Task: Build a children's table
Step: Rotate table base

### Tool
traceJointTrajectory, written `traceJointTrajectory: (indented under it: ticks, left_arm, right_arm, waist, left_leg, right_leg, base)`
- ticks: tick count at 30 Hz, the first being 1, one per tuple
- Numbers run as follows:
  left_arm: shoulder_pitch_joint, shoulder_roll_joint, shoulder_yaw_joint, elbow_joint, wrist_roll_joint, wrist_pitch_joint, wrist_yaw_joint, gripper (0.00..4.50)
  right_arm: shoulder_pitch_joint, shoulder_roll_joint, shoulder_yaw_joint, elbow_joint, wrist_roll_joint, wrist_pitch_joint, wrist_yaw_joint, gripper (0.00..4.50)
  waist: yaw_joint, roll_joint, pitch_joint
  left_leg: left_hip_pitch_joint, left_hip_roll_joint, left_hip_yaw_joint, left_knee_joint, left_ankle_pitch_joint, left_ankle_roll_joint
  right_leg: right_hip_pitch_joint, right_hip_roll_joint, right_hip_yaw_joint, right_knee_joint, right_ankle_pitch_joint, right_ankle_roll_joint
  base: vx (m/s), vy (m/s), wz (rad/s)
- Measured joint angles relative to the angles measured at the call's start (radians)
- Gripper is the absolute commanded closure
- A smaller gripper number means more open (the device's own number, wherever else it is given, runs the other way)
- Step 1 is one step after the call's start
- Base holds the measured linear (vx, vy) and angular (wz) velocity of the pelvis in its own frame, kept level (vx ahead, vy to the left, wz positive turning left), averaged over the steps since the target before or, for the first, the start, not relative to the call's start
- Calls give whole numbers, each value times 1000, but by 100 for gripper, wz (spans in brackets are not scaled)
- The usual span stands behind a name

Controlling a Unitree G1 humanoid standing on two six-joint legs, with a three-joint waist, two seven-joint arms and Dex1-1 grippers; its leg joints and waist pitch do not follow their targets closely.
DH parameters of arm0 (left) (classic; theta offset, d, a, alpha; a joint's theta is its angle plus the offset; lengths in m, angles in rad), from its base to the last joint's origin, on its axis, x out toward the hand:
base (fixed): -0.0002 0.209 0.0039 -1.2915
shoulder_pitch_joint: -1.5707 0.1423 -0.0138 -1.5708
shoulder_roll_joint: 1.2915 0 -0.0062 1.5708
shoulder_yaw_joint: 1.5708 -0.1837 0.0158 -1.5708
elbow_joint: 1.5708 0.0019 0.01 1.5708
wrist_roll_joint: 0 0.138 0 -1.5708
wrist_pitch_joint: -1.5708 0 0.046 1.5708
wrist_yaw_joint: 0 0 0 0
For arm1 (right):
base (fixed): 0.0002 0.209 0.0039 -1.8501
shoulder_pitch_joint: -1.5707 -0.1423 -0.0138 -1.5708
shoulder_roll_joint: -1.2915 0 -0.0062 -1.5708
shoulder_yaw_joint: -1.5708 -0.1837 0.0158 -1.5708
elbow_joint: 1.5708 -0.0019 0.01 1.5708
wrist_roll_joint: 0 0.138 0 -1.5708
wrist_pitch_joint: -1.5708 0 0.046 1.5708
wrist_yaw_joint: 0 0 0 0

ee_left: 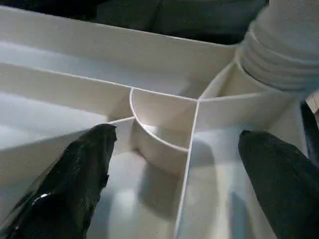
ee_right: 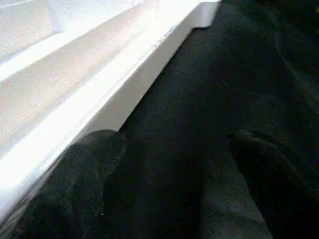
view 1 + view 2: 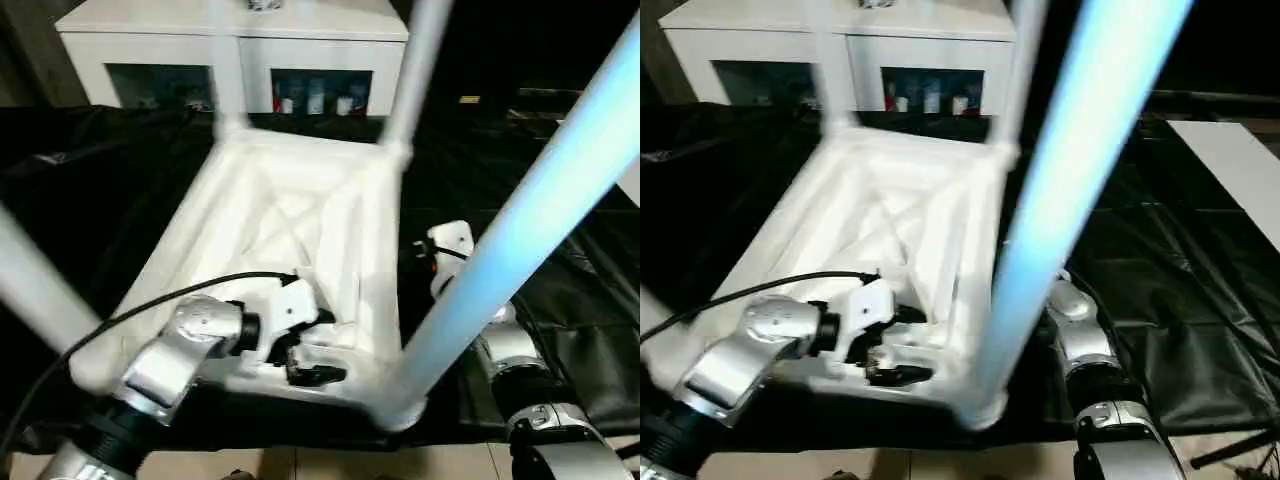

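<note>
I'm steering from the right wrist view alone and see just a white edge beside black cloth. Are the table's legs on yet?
Observer: Yes. The small white plastic table lies upside down, and four round white legs rise from its corners.
Operator: Where is the left arm working?
Observer: The left gripper is inside the ribbed underside, near the corner with the near right leg. Its fingers are apart and hold nothing.
</note>
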Motion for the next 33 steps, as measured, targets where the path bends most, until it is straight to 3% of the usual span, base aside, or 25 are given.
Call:
traceJointTrajectory:
  ticks: [4,8,11,15,20,22,24,27,30,33]
  left_arm:
    - [-20,-68,-7,44,31,-20,74,3]
    - [-86,-132,3,154,65,-105,206,3]
    - [-167,-152,44,190,72,-165,279,3]
    - [-194,-154,115,221,62,-177,319,3]
    - [-159,-118,159,138,-56,-142,201,3]
    - [-108,-99,163,18,-165,-29,121,3]
    - [-63,-79,159,-76,-244,67,62,3]
    - [-48,-57,118,-130,-259,116,37,3]
    - [-17,-54,9,-152,-196,119,22,3]
    - [-19,-53,-51,-118,-119,115,34,3]
  right_arm:
    - [-3,-9,0,-7,-13,-18,-13,28]
    - [-32,-6,0,-2,-20,-45,-66,28]
    - [-38,-14,-21,-2,-14,-67,-89,28]
    - [-40,-55,-68,-8,15,-74,-76,28]
    - [0,-137,-105,-139,63,-65,-5,28]
    - [66,-173,-107,-213,87,-37,66,28]
    - [136,-209,-110,-238,123,0,152,28]
    - [192,-255,-98,-264,145,17,251,28]
    - [239,-384,-74,-290,134,32,365,28]
    - [264,-434,-55,-320,100,43,411,28]
  waist:
    - [10,1,0]
    - [10,-1,2]
    - [10,-2,2]
    - [11,-2,3]
    - [24,-6,5]
    - [37,-7,5]
    - [46,-8,6]
    - [47,-7,6]
    - [47,-9,7]
    - [36,-11,9]
  left_leg:
    - [0,0,1,1,0,0]
    - [0,2,3,2,0,-3]
    - [0,2,3,3,0,-3]
    - [-2,2,4,3,3,2]
    - [-8,2,4,3,3,3]
    - [-8,3,6,3,2,4]
    - [-8,3,8,4,1,5]
    - [-8,5,13,6,2,6]
    - [-5,5,18,7,1,5]
    - [-1,6,18,6,1,4]
  right_leg:
    - [0,-1,0,0,0,0]
    - [0,-1,0,1,3,-2]
    - [0,-1,0,1,4,-1]
    - [-1,-1,0,0,4,-1]
    - [-8,-1,0,1,4,-1]
    - [-8,-1,0,0,4,-1]
    - [-8,-1,0,0,4,-1]
    - [-7,-3,1,1,4,-2]
    - [-3,-4,3,-1,6,-1]
    - [1,-4,3,-3,9,2]
  base:
    - [0,0,0]
    - [0,0,0]
    - [0,0,0]
    - [0,0,0]
    - [0,0,0]
    - [0,0,0]
    - [0,0,0]
    - [0,0,0]
    - [0,0,0]
    - [0,0,0]
